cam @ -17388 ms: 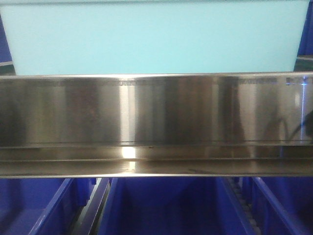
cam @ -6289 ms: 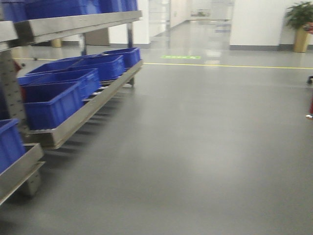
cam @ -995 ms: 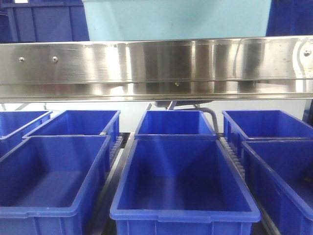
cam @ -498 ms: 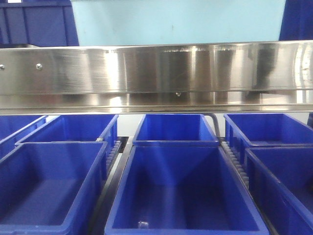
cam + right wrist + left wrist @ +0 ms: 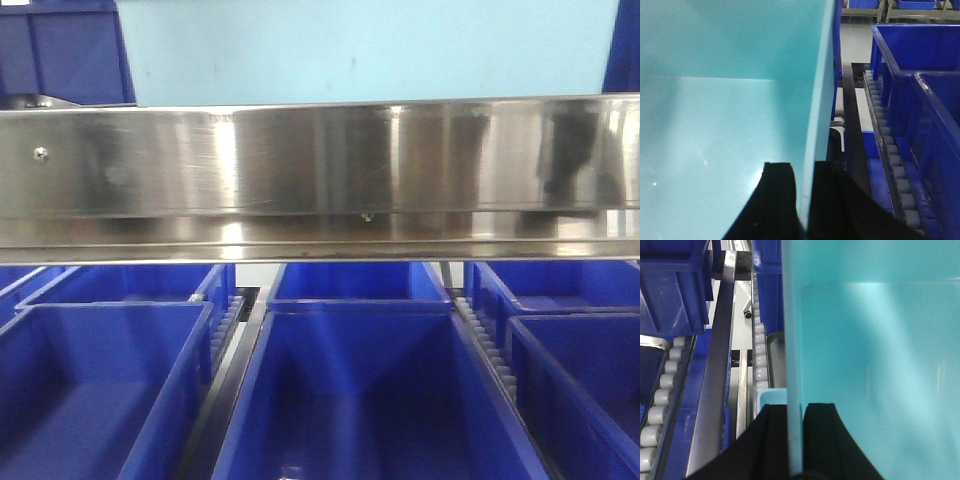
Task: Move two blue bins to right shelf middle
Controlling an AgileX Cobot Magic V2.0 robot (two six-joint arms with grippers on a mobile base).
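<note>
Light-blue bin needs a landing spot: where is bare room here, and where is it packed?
Bare: the roller lane near the dark blue bin, left wrist view. Packed: below the steel rail, blue bins sit side by side, narrow roller strips between.

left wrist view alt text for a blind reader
The black left gripper clamps the wall of a pale turquoise plastic bin filling the right half. Dark blue plastic bins and white roller tracks lie to the left.

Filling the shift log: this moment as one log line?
left tool: shut on light blue bin wall | right tool: shut on opposite wall | bin: above steel shelf rail
</note>
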